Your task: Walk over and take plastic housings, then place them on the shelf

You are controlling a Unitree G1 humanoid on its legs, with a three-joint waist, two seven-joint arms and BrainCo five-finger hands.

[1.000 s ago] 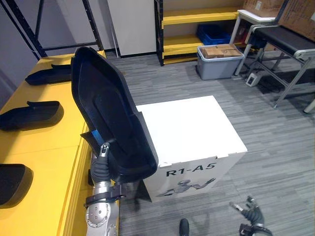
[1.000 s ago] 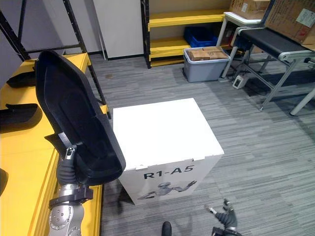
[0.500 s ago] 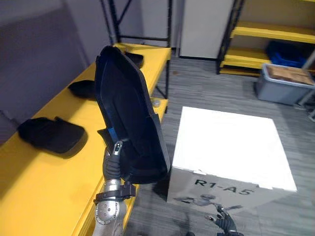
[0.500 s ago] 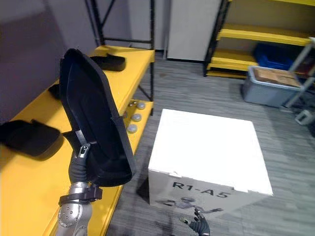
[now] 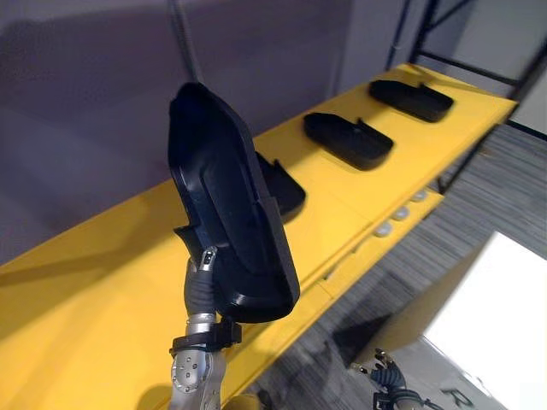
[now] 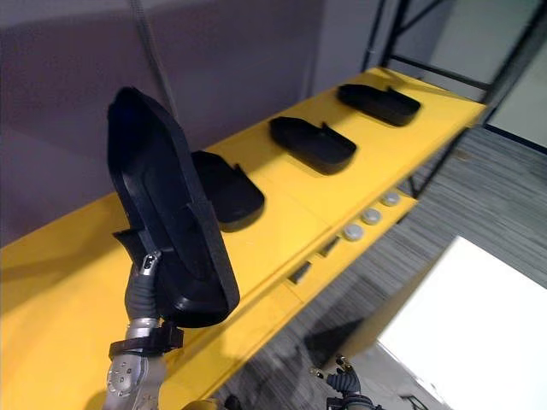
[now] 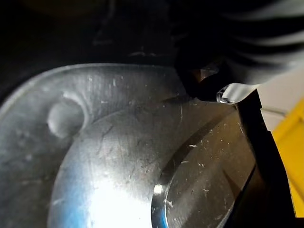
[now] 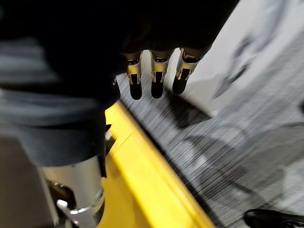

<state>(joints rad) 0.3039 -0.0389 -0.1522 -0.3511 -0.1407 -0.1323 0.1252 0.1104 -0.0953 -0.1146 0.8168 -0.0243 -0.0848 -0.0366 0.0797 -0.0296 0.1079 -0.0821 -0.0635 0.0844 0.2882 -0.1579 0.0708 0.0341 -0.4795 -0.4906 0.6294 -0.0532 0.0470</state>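
My left hand (image 5: 202,275) is shut on a large black plastic housing (image 5: 226,226), holding it upright by its lower edge above the yellow shelf (image 5: 94,282). The left wrist view looks into the housing's glossy inner wall (image 7: 118,156) from very close, past a fingertip (image 7: 229,93). Three more black housings lie along the shelf: one (image 5: 286,192) just behind the held one, one (image 5: 350,139) further along, one (image 5: 412,99) at the far end. My right hand (image 5: 389,386) hangs low, open and empty, its fingers (image 8: 154,76) straight over the grey floor.
A white box (image 5: 500,325) stands on the floor at the lower right, close to the shelf's front. Small grey round knobs (image 5: 397,215) sit on the shelf's front ledge. A black rack post (image 5: 466,149) rises at the shelf's far end. A grey wall backs the shelf.
The camera has swung left: the yellow shelf now spreads across the view and the white box has slid to the lower right corner. The housing stays upright in my left hand.
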